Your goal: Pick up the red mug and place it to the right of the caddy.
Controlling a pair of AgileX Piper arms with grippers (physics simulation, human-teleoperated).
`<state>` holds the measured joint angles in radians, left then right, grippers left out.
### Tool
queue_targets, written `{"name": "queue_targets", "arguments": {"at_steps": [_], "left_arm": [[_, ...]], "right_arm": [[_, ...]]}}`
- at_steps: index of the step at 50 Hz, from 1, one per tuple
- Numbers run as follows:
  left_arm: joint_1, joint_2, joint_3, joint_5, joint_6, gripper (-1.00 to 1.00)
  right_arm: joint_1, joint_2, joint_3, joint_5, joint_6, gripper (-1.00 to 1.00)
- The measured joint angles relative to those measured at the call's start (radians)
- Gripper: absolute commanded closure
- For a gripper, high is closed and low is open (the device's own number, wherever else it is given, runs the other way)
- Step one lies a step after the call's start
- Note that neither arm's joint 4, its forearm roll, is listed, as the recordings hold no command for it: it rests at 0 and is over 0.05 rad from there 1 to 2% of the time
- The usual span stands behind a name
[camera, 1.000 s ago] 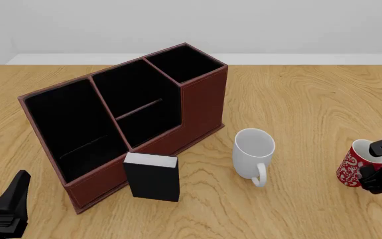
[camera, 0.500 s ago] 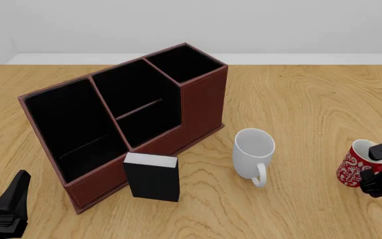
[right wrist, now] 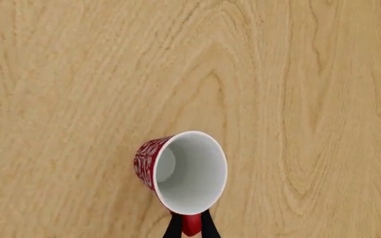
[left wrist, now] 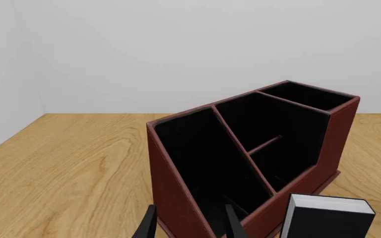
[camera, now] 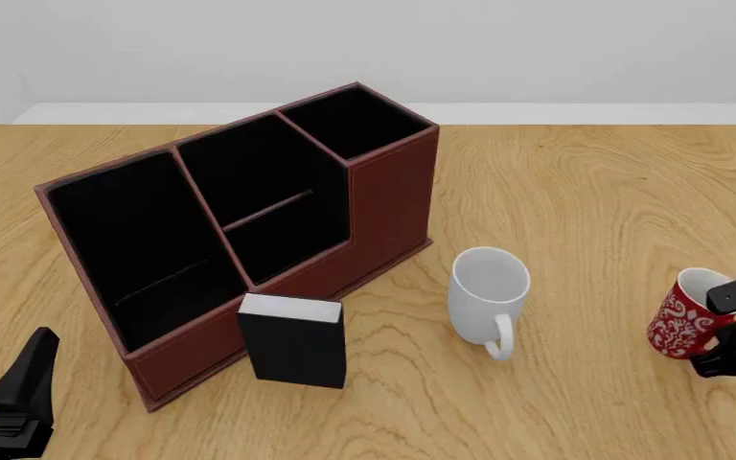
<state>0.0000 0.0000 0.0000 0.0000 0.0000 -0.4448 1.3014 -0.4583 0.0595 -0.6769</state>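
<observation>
The red mug with its white floral pattern stands upright on the table at the far right, well to the right of the caddy. My right gripper sits at the mug's near right side. In the right wrist view the mug shows its white inside, and the gripper has its two thin fingers pressed against either side of the red handle. The dark red-brown caddy fills the left wrist view. My left gripper rests low at the near left, fingers apart and holding nothing.
A plain white mug stands between the caddy and the red mug, handle toward me. A small black box with a white top stands against the caddy's near face. The table runs on well behind the red mug.
My right gripper has sunk lower beside the red mug, down to the handle. The mug, the caddy and the left arm have stayed put.
</observation>
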Motion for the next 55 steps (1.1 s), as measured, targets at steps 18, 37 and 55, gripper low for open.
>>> {"name": "queue_targets", "arguments": {"at_steps": [18,37,55], "left_arm": [[0.000,0.000,0.000,0.000,0.000,-1.00],[0.000,0.000,0.000,0.000,0.000,-1.00],[0.000,0.000,0.000,0.000,0.000,-1.00]], "right_arm": [[0.005,-0.029,0.007,0.022,-0.013,1.00],[0.046,-0.238,-0.036,0.201,0.017,1.00],[0.116,-0.404,-0.164,0.392,0.041,1.00]]}}
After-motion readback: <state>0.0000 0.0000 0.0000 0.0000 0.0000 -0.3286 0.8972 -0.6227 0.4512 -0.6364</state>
